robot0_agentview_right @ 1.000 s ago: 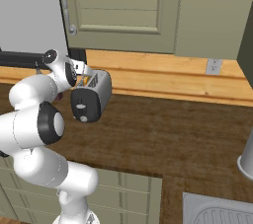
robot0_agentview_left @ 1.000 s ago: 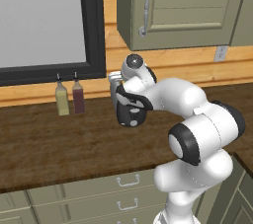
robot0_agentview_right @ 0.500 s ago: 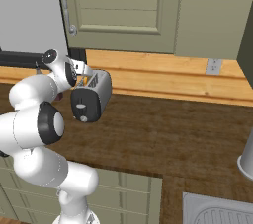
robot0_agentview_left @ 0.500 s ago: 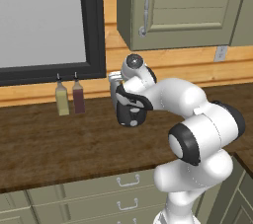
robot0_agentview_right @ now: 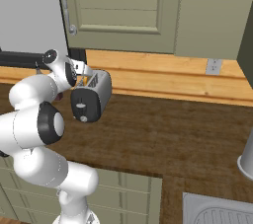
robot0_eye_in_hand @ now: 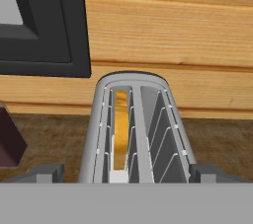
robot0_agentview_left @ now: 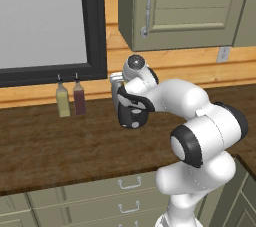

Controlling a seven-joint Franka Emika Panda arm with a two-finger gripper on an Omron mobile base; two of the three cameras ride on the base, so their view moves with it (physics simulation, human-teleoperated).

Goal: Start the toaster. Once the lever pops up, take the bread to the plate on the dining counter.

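Toaster (robot0_agentview_right: 90,100) sits by the far wall, bread (robot0_eye_in_hand: 120,127) in its left slot. Your gripper (robot0_eye_in_hand: 123,171) hangs spread over it; descend off-centre and you'll strike metal.

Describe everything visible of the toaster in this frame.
The toaster is small, rounded and silver with a black end panel carrying pale marks. It stands upright on the dark wood worktop near the wooden back wall. The hand view shows two slots from above: a golden bread sits in the left one, the right is empty. The gripper hovers just above it.
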